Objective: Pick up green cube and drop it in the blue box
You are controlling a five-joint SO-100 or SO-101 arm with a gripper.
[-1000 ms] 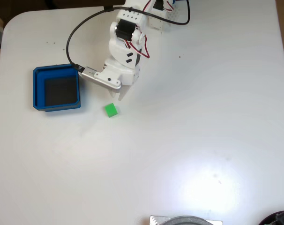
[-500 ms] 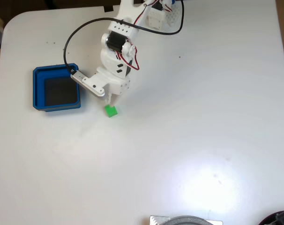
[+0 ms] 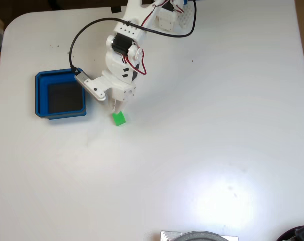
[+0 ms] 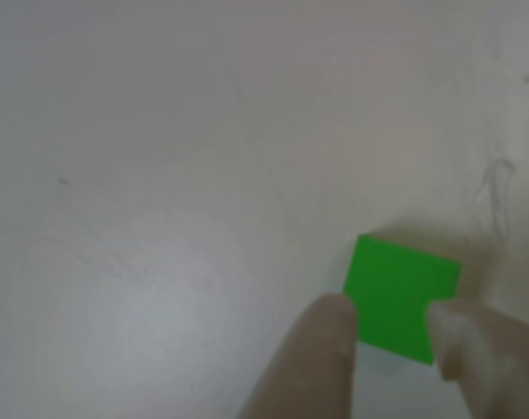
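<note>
The green cube [image 3: 119, 119] lies on the white table, a short way right of the blue box [image 3: 39, 95]. My white gripper [image 3: 116, 111] reaches down from the top and its tips meet the cube's far side. In the other view the cube [image 4: 400, 297] sits low and right, and the gripper [image 4: 388, 312] is open around it. One blurred finger [image 4: 317, 349] is at the cube's left edge and the other is at its right edge. I cannot tell whether they press on it. The box's dark floor is bare.
A black cable [image 3: 79, 37] loops from the arm's base at the top edge to the wrist, passing over the box's right corner. A grey round object [image 3: 197, 236] sits at the bottom edge, with something dark [image 3: 300, 233] in the bottom right corner.
The arm swung left and down toward the cube. One second ago the gripper hung up and to the right of it; now its tips are at the cube. The cube has not moved.
</note>
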